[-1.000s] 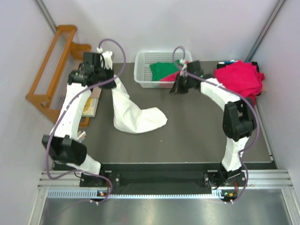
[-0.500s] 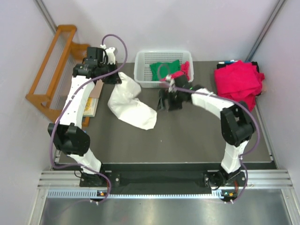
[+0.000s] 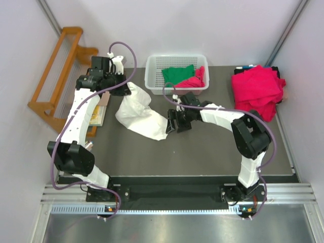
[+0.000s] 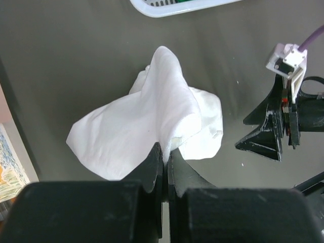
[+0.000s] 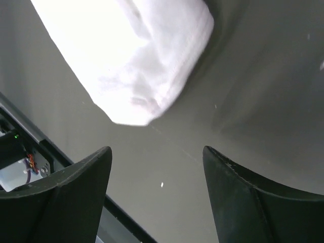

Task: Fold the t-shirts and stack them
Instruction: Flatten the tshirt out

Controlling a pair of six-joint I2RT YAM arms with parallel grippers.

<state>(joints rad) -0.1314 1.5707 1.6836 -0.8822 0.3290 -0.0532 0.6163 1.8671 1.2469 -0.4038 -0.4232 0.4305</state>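
Dark grey table [image 3: 202, 147] fills the top view, with a wooden rack [image 3: 55, 76] at the left edge. Above centre, a white basket [image 3: 174, 63] holds a green t-shirt [image 3: 178, 74] and a crimson t-shirt [image 3: 195, 81]. A crimson pile [image 3: 257, 88] sits at upper right. The white t-shirt [image 3: 139, 114] lies bunched left of centre, its upper end pinched by the left gripper [image 3: 126, 89]. The right gripper [image 3: 171, 124] is just beside its lower-right end.

Left wrist view: the fingers [image 4: 152, 162] are pressed shut on a ridge of the white t-shirt [image 4: 152, 116], which drapes onto the table.

Right wrist view: the fingers [image 5: 66, 197] are spread wide and hold nothing, with the white t-shirt [image 5: 136, 55] at upper left.
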